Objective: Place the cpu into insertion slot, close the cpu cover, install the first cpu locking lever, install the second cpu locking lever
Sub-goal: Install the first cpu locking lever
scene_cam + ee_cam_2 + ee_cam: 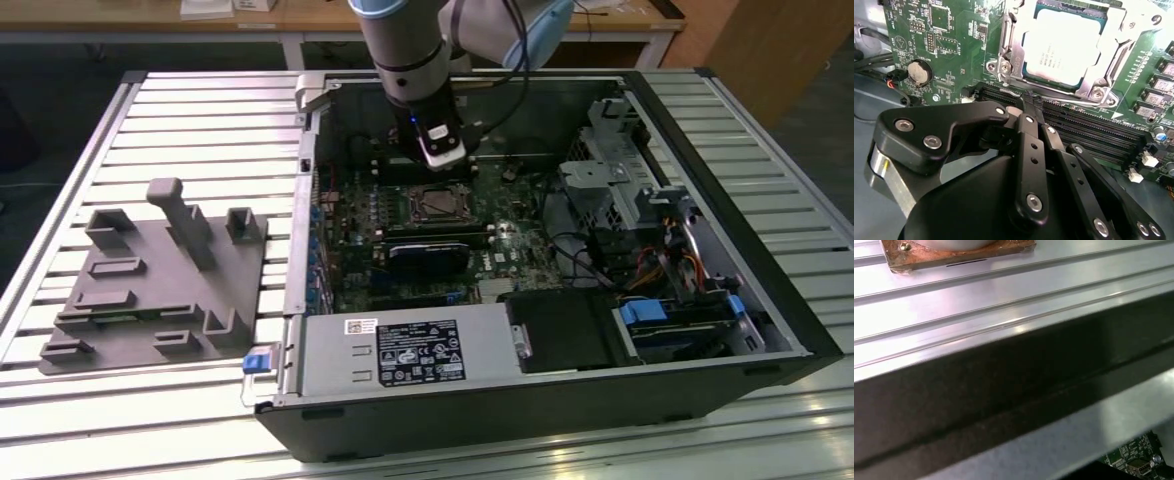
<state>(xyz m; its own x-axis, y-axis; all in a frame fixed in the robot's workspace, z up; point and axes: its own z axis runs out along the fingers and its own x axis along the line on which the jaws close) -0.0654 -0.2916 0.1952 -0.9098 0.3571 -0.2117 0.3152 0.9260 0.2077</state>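
the gripper [1030, 102] sits nearest, jaws pressed together on nothing, tips over the memory slots [1094, 125] just beside the cpu cover [1013, 60]. the cpu [1064, 45] lies framed in that cover's window on the motherboard [944, 45].

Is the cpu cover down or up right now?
Down: the cpu cover lies flat around the cpu, whose top shows through its window.

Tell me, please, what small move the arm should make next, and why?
Probably ease the gripper, jaws shut, slightly closer to the cpu cover: it lies closed around the seated cpu, and the tip hovers just beside its edge.
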